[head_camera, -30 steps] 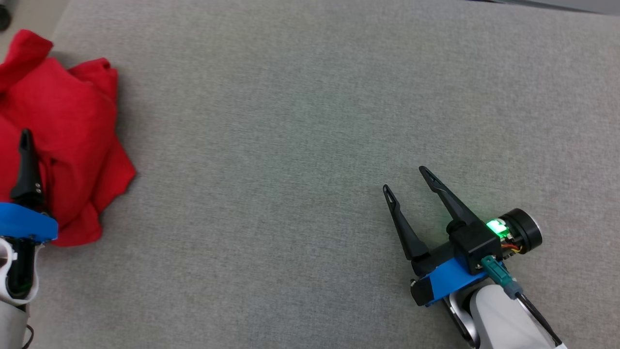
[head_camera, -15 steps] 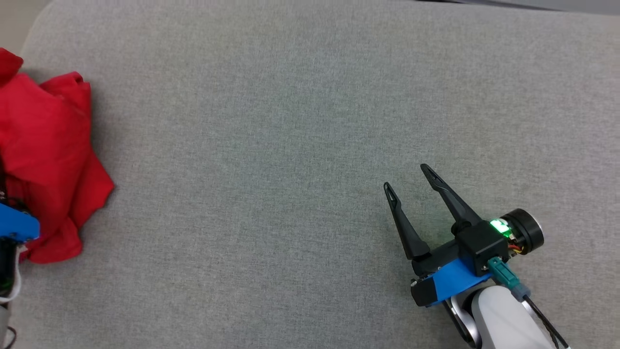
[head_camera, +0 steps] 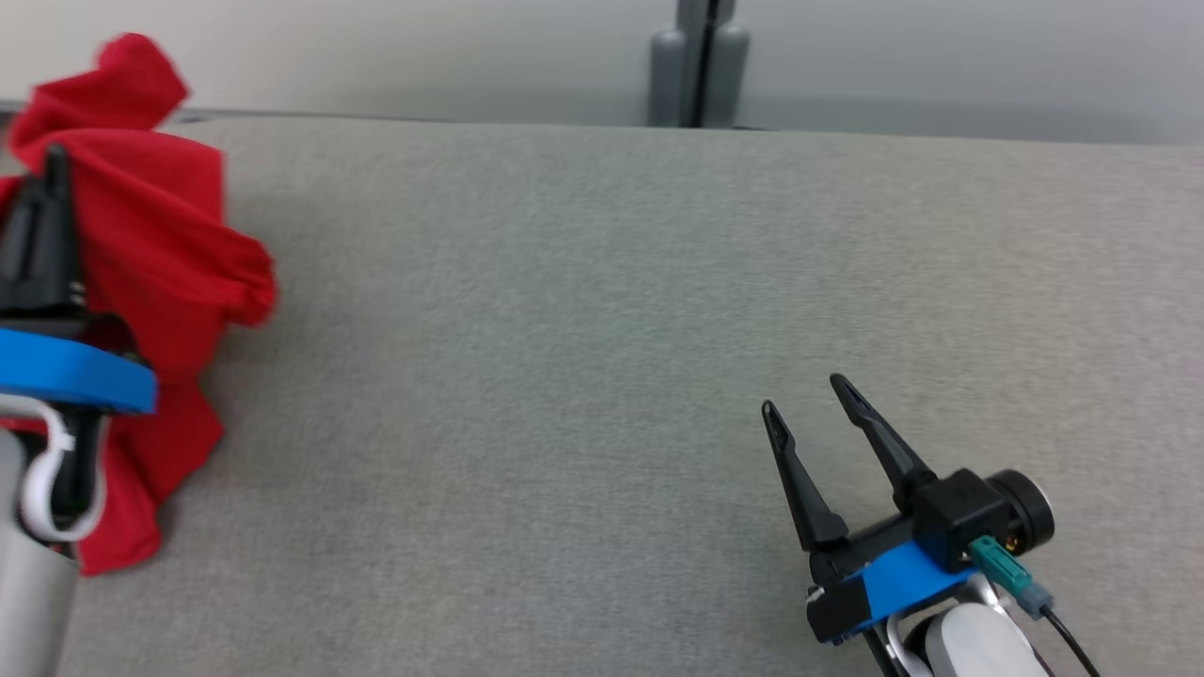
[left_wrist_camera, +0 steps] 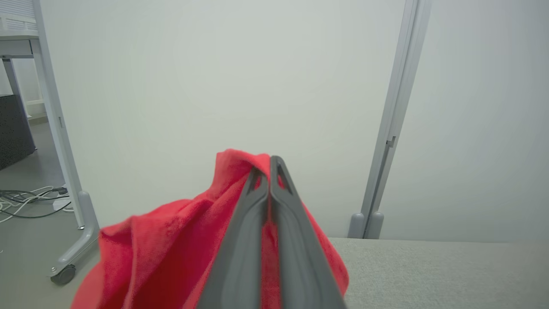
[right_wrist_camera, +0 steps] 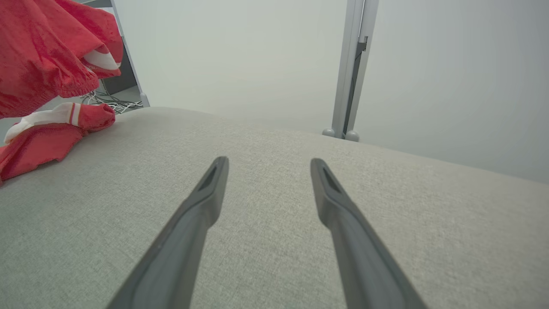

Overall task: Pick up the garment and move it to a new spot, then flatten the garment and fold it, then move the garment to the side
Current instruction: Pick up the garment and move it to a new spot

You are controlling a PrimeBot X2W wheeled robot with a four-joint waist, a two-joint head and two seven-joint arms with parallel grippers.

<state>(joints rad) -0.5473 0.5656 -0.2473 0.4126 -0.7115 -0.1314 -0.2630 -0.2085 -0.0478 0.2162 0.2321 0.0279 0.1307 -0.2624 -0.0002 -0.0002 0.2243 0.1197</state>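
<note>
Left wrist view: left tool (left_wrist_camera: 268, 165) pressed tog., pinching crumpled red fabric garment (left_wrist_camera: 171, 240) at tips, cloth draping below, by grey fabric table (head_camera: 564, 329) left edge | right tool (head_camera: 804, 395) spread, well apart | 1 s ago: garment lay on table, left tool spread

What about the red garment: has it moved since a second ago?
Yes: upward. The camera tilted too, but the red garment hangs from the left gripper, raised off the grey table, one end trailing on it.
</note>
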